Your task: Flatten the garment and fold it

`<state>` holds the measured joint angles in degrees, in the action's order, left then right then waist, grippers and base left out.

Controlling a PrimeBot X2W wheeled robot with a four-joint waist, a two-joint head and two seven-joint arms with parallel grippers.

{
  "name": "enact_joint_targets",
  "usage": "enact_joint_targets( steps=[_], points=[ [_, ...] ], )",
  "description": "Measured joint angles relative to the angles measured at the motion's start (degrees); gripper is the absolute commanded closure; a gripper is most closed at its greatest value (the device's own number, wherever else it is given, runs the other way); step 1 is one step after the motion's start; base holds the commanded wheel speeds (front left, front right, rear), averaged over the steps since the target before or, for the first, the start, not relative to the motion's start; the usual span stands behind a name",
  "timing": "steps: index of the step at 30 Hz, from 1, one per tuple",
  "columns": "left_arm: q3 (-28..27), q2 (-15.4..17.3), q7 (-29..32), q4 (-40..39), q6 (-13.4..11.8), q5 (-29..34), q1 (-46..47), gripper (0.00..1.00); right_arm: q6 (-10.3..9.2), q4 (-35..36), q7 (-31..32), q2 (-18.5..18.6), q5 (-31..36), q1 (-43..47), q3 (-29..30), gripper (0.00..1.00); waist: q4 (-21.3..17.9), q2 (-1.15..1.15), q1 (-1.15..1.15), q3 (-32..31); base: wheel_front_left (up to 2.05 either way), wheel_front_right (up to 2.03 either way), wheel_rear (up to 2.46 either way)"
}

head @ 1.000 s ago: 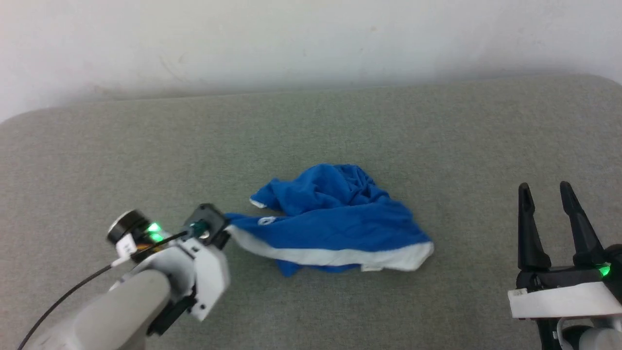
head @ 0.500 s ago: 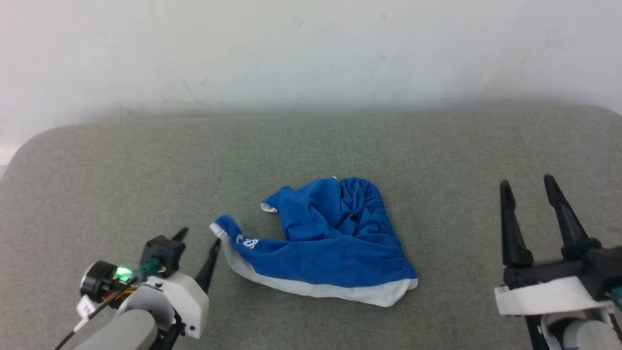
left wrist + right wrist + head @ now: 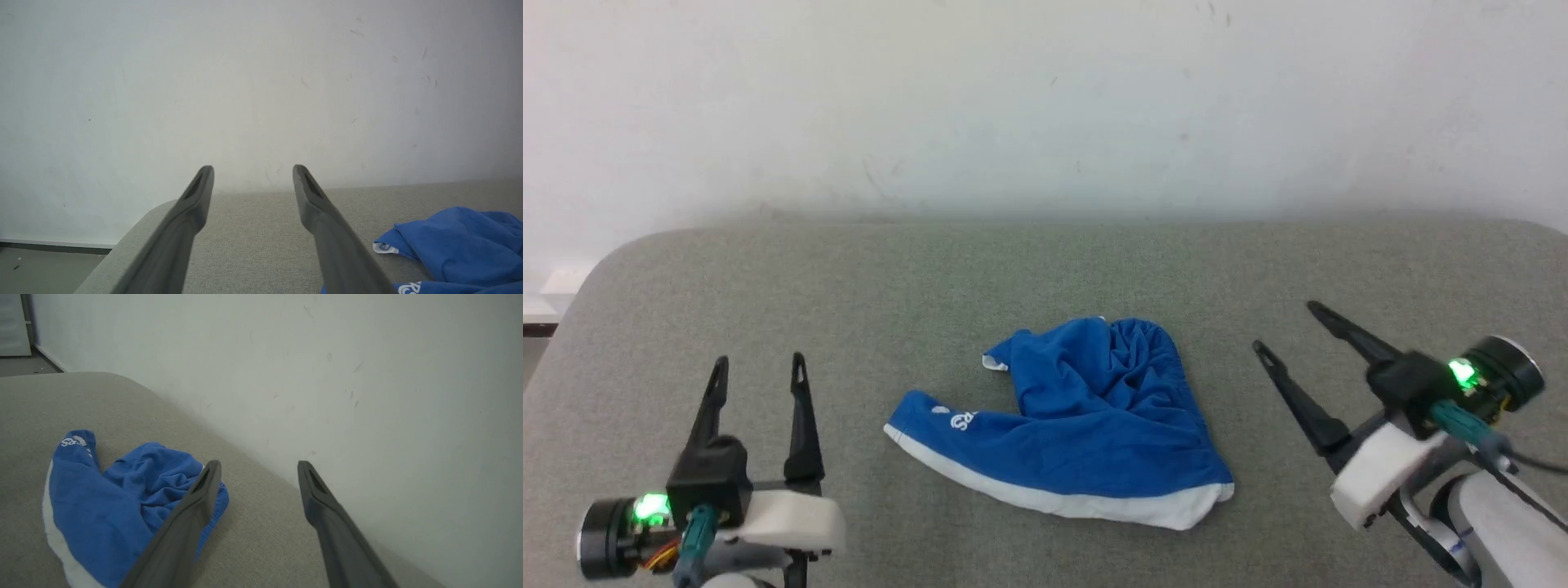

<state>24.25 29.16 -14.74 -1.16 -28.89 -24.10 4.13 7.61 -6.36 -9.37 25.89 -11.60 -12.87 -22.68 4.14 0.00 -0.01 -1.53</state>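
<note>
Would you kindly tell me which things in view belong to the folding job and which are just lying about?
For the job:
- blue garment, crumpled, not yet flat
- left claw, open, apart from it
- right claw, open, apart from it

Just there:
- grey padded surface under the garment
- white wall behind

The garment [image 3: 1086, 416] lies crumpled (blue, white hem) on the grey surface.

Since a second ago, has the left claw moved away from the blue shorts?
Yes. The left gripper has let go of the left corner of the garment and drawn back to the left; bare cushion now lies between them.
</note>
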Motion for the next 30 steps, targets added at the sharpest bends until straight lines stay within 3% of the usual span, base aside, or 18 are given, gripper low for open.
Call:
enact_joint_targets(
  steps=[3,6,9,15,21,28,29,30],
  points=[
    [-4.8,-3.0,0.0,-2.2,0.7,3.6,-3.3,0.00,0.00,-0.1,8.1,5.0,-6.5,-5.1,-9.0,0.00,0.1,0.00,0.01,0.4,0.00,0.00,0.00],
    [-8.7,-6.0,0.0,-3.9,3.5,6.6,-5.4,0.00,0.00,-0.3,17.7,8.5,-13.4,-9.7,-16.4,0.00,0.2,0.00,0.01,0.9,0.00,0.00,0.00],
    [-11.3,-8.7,0.0,-3.8,6.5,8.4,-7.1,0.00,0.00,-1.2,28.8,10.6,-19.4,-13.0,-22.0,0.00,0.5,0.00,0.01,1.4,0.00,0.00,0.00],
    [-15.3,-13.3,0.0,-2.9,11.3,12.2,-7.5,0.00,0.00,-0.9,39.3,11.0,-26.6,-19.8,-32.0,0.00,1.7,0.00,0.01,3.0,0.00,0.00,0.00],
    [-17.3,-17.0,0.0,-1.5,15.0,15.2,-7.1,0.00,0.00,-8.4,41.8,8.6,-30.1,-22.3,-37.3,0.00,3.1,0.00,0.02,5.3,0.00,0.00,0.00],
    [-19.4,-19.9,0.0,2.0,18.4,17.1,-6.0,0.00,-0.08,-16.1,37.3,6.2,-34.1,-22.1,-42.0,0.00,4.7,0.00,0.01,6.7,0.00,0.00,0.00],
    [-19.9,-20.1,0.0,2.5,18.9,17.2,-6.0,0.00,-0.08,-16.6,35.8,6.2,-34.3,-22.1,-42.4,0.82,4.7,0.00,0.01,6.6,0.00,0.00,0.00],
    [-20.3,-20.0,0.0,3.1,19.4,17.2,-5.9,0.00,-0.08,-17.0,34.1,6.2,-34.3,-22.1,-42.7,0.92,4.6,0.00,0.01,6.5,0.00,0.00,0.00]
  ],
)
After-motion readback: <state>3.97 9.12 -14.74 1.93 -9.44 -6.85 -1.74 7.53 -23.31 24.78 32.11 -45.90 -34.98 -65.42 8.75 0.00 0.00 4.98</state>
